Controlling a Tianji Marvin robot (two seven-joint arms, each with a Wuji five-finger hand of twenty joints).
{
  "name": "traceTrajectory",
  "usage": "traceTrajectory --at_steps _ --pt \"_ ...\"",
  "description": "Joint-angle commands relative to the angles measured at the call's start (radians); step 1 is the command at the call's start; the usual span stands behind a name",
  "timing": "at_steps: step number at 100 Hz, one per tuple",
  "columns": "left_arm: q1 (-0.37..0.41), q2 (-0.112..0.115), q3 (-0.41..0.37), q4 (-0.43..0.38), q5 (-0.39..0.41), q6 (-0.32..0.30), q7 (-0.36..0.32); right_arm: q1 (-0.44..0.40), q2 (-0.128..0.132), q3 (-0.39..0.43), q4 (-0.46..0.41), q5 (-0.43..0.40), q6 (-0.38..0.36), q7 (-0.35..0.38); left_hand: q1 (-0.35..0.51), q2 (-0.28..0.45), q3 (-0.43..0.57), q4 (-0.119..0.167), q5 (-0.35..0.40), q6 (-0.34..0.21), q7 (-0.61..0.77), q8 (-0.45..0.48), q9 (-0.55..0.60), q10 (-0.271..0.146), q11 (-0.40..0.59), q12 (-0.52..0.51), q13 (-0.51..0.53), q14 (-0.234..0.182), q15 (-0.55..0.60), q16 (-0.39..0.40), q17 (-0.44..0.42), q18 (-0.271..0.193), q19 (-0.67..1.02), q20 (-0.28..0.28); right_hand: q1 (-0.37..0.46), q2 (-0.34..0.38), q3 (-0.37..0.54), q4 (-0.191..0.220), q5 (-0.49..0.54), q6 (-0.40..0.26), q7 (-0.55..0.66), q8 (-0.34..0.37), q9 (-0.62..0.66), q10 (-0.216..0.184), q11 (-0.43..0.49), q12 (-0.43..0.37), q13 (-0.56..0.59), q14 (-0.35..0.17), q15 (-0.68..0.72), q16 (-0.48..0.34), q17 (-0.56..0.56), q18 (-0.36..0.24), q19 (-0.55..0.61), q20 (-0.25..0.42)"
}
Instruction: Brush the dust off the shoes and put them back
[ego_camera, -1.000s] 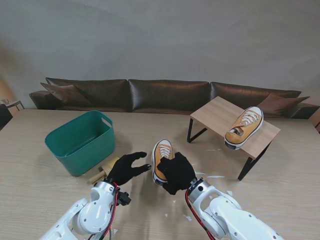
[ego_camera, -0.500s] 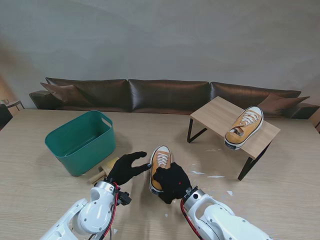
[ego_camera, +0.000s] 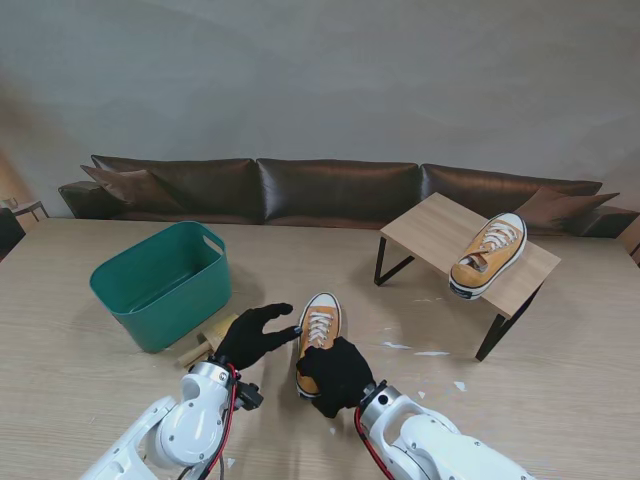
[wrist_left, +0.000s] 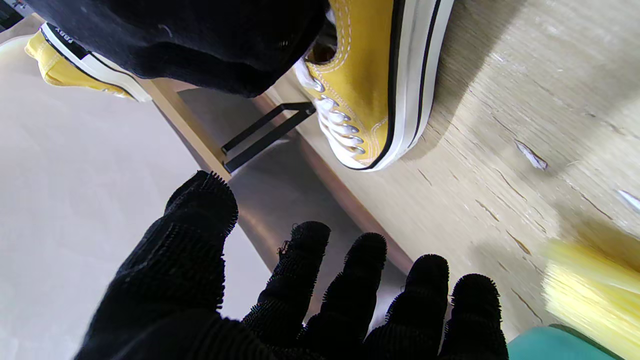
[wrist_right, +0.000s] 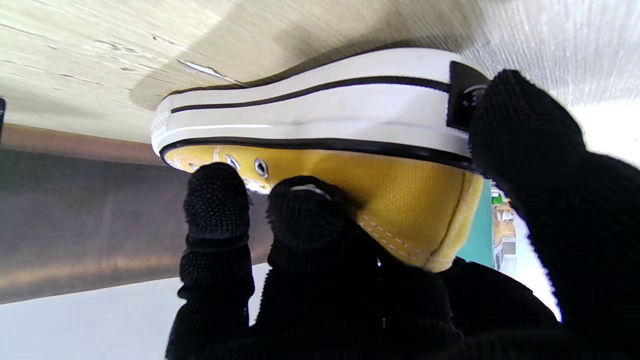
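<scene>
A yellow sneaker (ego_camera: 320, 325) with white laces and sole lies on the table in front of me, toe pointing away. My right hand (ego_camera: 335, 375) is shut on its heel end, thumb on the sole edge and fingers over the upper (wrist_right: 400, 195). My left hand (ego_camera: 255, 335) hovers open just to the left of that sneaker (wrist_left: 370, 85), fingers spread, holding nothing (wrist_left: 280, 295). A second yellow sneaker (ego_camera: 488, 254) rests on the small wooden stand (ego_camera: 430, 232) at the right. A wooden brush (ego_camera: 205, 345) lies beside the green tub, partly hidden by my left hand.
A green plastic tub (ego_camera: 160, 283) stands at the left. Small white scraps (ego_camera: 432, 353) dot the table near the stand's black legs. A dark leather sofa (ego_camera: 330, 190) runs along the table's far edge.
My right hand has drawn the sneaker nearer to me and slightly left, toward the left hand. The left hand has stayed in place, open.
</scene>
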Motion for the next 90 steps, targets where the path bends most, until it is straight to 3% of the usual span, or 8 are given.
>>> traceTrajectory --at_steps 1,17,20,25,27,46,67,90 --pt "-0.002 -0.008 0.001 -0.001 -0.007 0.004 -0.016 -0.007 0.004 0.009 -0.004 -0.013 -0.017 0.009 0.010 0.047 -0.028 0.032 0.009 0.004 0.001 0.004 0.017 0.005 0.006 0.006 0.012 0.017 -0.003 -0.001 -0.008 -0.003 -0.007 0.012 0.036 -0.012 0.085 -0.009 -0.040 -0.007 -0.029 -0.064 -0.052 0.040 -0.056 -0.067 0.017 -0.011 -0.020 -0.014 -0.040 -0.016 0.040 -0.017" --pt "-0.005 -0.006 0.003 -0.002 -0.016 0.013 -0.031 -0.011 0.010 0.028 -0.009 -0.021 -0.059 0.009 0.011 0.050 -0.036 0.033 0.007 0.004 0.000 0.003 0.013 0.005 0.005 0.005 0.009 0.019 -0.004 -0.001 -0.011 -0.004 -0.008 0.012 -0.033 -0.022 0.109 0.034 -0.057 0.023 -0.170 -0.141 -0.063 0.068 -0.140 -0.186 -0.004 0.014 -0.114 -0.042 -0.059 -0.008 0.016 -0.020" --pt "-0.005 -0.005 0.003 -0.001 -0.017 0.014 -0.033 -0.011 0.010 0.030 -0.008 -0.021 -0.062 0.008 0.013 0.050 -0.037 0.033 0.009 0.004 0.001 0.004 0.014 0.006 0.005 0.005 0.010 0.019 -0.004 -0.001 -0.011 -0.004 -0.008 0.012 -0.048 -0.016 0.113 0.067 -0.058 0.036 -0.200 -0.144 -0.068 0.074 -0.149 -0.201 -0.006 0.016 -0.123 -0.043 -0.061 -0.007 0.012 -0.021" --pt "-0.005 -0.005 0.003 -0.002 -0.019 0.015 -0.037 -0.012 0.010 0.034 -0.008 -0.020 -0.065 0.006 0.013 0.052 -0.040 0.033 0.003 0.004 -0.002 0.003 0.013 0.006 0.005 0.005 0.010 0.018 -0.004 -0.001 -0.011 -0.005 -0.008 0.012 -0.077 -0.007 0.115 0.161 -0.056 0.054 -0.252 -0.104 -0.076 0.081 -0.156 -0.223 -0.008 0.019 -0.133 -0.042 -0.063 -0.005 0.008 -0.019" --pt "-0.005 -0.005 0.003 -0.002 -0.019 0.016 -0.038 -0.013 0.010 0.037 -0.007 -0.020 -0.067 0.004 0.013 0.051 -0.041 0.033 0.006 0.003 0.000 0.003 0.013 0.006 0.005 0.005 0.010 0.018 -0.004 -0.001 -0.011 -0.005 -0.008 0.012 -0.084 -0.008 0.111 0.175 -0.057 0.057 -0.262 -0.091 -0.077 0.081 -0.156 -0.226 -0.009 0.020 -0.134 -0.042 -0.063 -0.005 0.008 -0.019" --pt "-0.009 -0.005 0.005 0.001 -0.023 0.017 -0.040 -0.037 0.012 0.085 -0.029 -0.024 -0.101 -0.003 0.017 0.053 -0.048 0.035 0.004 0.004 -0.001 0.003 0.013 0.004 0.005 0.005 0.009 0.017 -0.004 -0.001 -0.010 -0.005 -0.008 0.013 -0.162 -0.038 0.095 0.164 -0.083 0.075 -0.333 -0.106 -0.086 0.088 -0.174 -0.241 -0.020 0.028 -0.151 -0.046 -0.078 0.003 -0.009 -0.021" --pt "-0.017 -0.006 0.008 0.011 -0.030 0.009 -0.041 -0.100 0.009 0.185 -0.090 0.003 -0.172 0.019 0.020 0.055 -0.054 0.036 0.006 0.003 0.000 0.003 0.012 0.002 0.005 0.005 0.011 0.017 -0.003 -0.001 -0.010 -0.005 -0.007 0.013 -0.215 -0.017 0.063 0.160 -0.096 0.088 -0.370 -0.126 -0.095 0.098 -0.194 -0.251 -0.033 0.050 -0.166 -0.046 -0.095 0.020 -0.021 -0.017" --pt "-0.022 -0.005 0.011 0.014 -0.034 0.010 -0.048 -0.153 0.009 0.278 -0.186 0.009 -0.188 0.083 0.022 0.057 -0.059 0.037 0.008 0.004 0.000 0.003 0.016 0.004 0.006 0.006 0.012 0.019 -0.003 -0.001 -0.010 -0.004 -0.007 0.013 -0.234 0.071 0.006 0.174 -0.119 0.074 -0.437 -0.158 -0.094 0.106 -0.232 -0.269 -0.054 0.079 -0.214 -0.052 -0.108 0.035 -0.038 -0.007"
